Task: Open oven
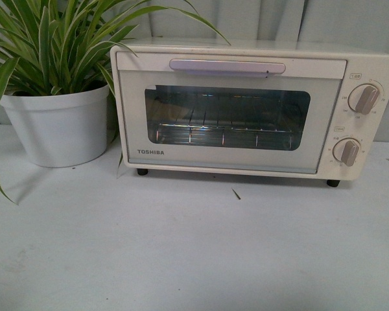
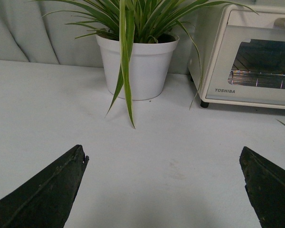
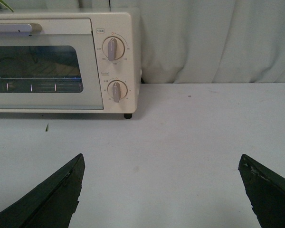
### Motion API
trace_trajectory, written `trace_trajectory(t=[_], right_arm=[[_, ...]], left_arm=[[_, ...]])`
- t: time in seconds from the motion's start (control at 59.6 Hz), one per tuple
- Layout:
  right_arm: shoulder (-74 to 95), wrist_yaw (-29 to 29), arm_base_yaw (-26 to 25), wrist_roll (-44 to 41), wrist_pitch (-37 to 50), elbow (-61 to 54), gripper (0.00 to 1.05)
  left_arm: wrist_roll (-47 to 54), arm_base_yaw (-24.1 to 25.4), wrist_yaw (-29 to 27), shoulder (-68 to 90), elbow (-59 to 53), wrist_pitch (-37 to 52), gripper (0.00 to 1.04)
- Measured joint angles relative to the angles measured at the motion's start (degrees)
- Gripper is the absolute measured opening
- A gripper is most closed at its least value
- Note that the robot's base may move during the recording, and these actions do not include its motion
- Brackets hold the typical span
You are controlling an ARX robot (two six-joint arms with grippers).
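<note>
The cream-white Toshiba oven (image 1: 246, 110) stands on the table at the back, its glass door shut. Its pale bar handle (image 1: 227, 66) runs along the door's top, two round knobs (image 1: 364, 99) sit on its right side, and a wire rack (image 1: 223, 133) shows inside. Neither arm shows in the front view. My left gripper (image 2: 164, 154) is open and empty over bare table, well short of the oven (image 2: 256, 57). My right gripper (image 3: 161, 159) is open and empty, also short of the oven (image 3: 61, 61), with the knobs (image 3: 113, 49) ahead of it.
A white pot (image 1: 58, 126) with a long-leaved green plant (image 1: 58, 45) stands close to the oven's left side; it also shows in the left wrist view (image 2: 137, 66). A grey curtain (image 3: 218, 38) hangs behind. The white table (image 1: 194, 246) stretches in front.
</note>
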Motion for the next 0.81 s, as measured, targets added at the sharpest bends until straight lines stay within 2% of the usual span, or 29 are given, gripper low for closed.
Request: trace_trajectory(t=[0.587, 0.604, 0.638, 0.671, 0.721, 0.805], right_arm=[[0.0, 0.0, 0.0, 0.0, 0.0, 0.0, 0.95], [0.0, 0.0, 0.0, 0.0, 0.0, 0.0, 0.95], [0.0, 0.0, 0.0, 0.0, 0.0, 0.0, 0.95], [0.0, 0.0, 0.0, 0.0, 0.0, 0.0, 0.95], [0.0, 0.0, 0.0, 0.0, 0.0, 0.0, 0.95], [0.0, 0.0, 0.0, 0.0, 0.0, 0.0, 0.95]], left_arm=[[0.0, 0.0, 0.0, 0.0, 0.0, 0.0, 0.98], [-0.6, -0.5, -1.2, 0.5, 0.2, -0.9, 0.98], [-4.9, -3.1, -9.2, 3.4, 2.2, -6.2, 0.98], [-9.7, -5.2, -14.4, 8.3, 3.5, -7.7, 0.98], [-15.0, -8.1, -16.9, 14.9, 4.5, -4.8, 0.98], [-21.4, -11.8, -15.5, 24.4, 7.6, 1.3, 0.98]])
